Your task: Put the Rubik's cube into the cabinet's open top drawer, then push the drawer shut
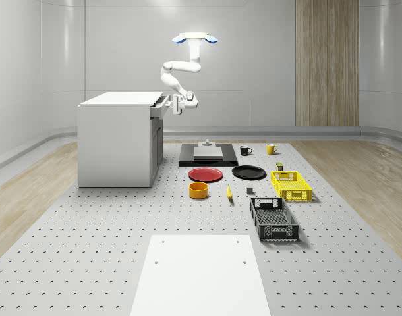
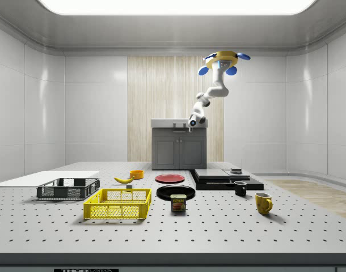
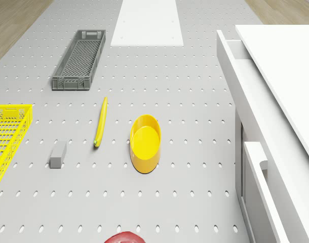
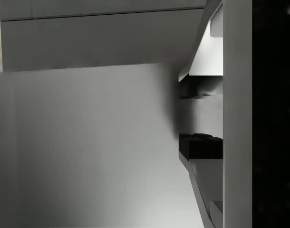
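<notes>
The robot's white two-finger gripper (image 1: 179, 103) is level with the top of the cabinet, right at the front panel of the white top drawer (image 1: 159, 104). It seems to be pressed against that panel or just short of it, but whether they truly touch cannot be told. Whether the gripper is open or closed cannot be told either, nor whether it has hold of anything. In the wrist view a pale flat surface sits very close in front of the camera, which fits a gripper set against the drawer front. The drawer is not yet flush. In the whole-scene view it projects a little from the white box-shaped cabinet (image 1: 115, 141) toward that view's right, and in the drone view its rim stands out from under the cabinet top, leaving a narrow slot. From the gripper the white jointed arm (image 1: 178, 69) bends up to the blue-and-white quadrotor drone (image 1: 194, 37), which hovers beside the cabinet above the grey perforated table (image 1: 89, 224). Where the Rubik's cube is cannot be told. Judging by the gripper's place at the drawer front, the cube is probably already inside, so the first half of the task looks done. What is left is the last of the push to close the drawer.
</notes>
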Controlling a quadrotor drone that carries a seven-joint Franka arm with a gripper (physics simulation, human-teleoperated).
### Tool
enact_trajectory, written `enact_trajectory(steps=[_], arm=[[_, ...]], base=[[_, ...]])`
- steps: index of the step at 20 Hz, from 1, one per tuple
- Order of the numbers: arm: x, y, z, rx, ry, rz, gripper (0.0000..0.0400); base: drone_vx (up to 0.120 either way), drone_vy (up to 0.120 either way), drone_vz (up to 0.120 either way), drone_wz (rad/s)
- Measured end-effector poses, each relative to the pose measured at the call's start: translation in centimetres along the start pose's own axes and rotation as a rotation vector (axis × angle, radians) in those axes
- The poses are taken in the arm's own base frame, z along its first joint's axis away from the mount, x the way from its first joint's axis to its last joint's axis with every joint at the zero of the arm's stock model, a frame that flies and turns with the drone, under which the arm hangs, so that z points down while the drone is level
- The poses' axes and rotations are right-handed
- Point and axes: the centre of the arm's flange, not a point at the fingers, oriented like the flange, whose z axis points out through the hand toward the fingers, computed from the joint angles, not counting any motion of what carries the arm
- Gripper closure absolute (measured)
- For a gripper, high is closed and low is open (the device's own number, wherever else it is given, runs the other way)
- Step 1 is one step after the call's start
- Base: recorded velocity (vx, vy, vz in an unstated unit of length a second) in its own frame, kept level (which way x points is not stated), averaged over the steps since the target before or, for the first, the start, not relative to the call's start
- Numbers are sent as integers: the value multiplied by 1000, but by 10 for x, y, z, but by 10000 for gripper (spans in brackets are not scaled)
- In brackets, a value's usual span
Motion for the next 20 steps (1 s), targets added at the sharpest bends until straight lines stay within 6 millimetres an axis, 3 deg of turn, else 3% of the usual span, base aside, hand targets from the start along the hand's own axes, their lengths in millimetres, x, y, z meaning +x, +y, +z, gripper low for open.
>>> enact_trajectory(steps=[13, 20], arm=[[28, -8, 36, -3, 1, -48, 295], [32, -9, 41, -7, -2, -52, 295]], base=[[0, 117, 0, 0], [0, 0, 0, 0]])
